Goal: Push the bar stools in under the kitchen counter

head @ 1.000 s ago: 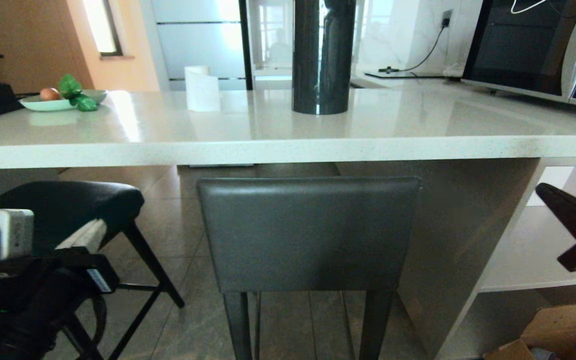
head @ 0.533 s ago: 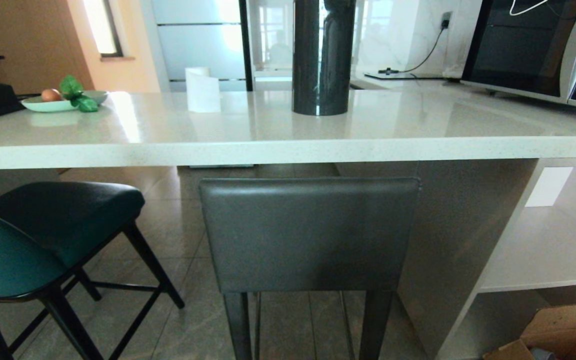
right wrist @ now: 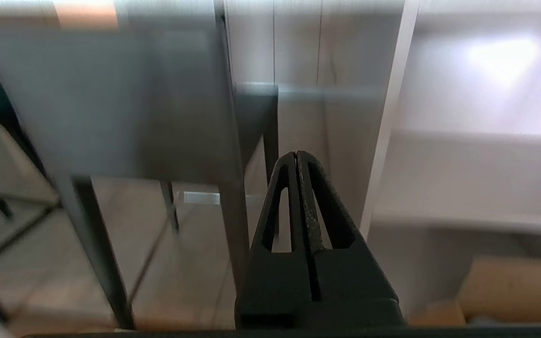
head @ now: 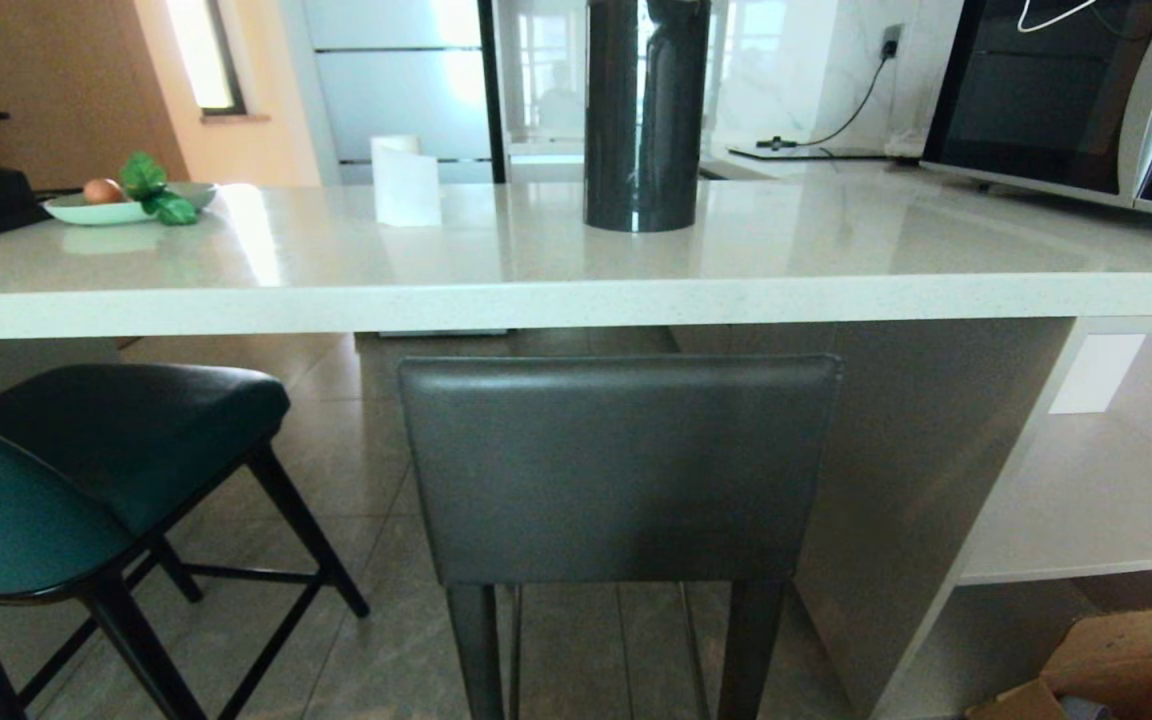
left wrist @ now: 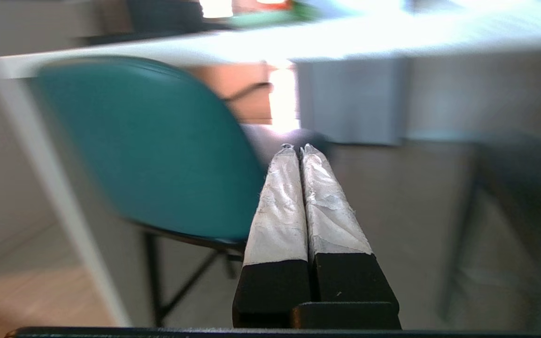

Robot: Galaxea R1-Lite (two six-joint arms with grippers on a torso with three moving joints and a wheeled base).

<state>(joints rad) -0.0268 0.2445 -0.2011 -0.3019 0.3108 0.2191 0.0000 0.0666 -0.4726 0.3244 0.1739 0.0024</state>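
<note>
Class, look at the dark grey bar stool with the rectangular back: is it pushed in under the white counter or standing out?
Pushed in: the dark grey rectangular-backed stool stands upright, its back just below the white speckled stone counter's edge.

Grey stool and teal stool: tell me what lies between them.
In the head view, only bare tiled floor lies between the grey stool and the teal stool; they stand apart.
</note>
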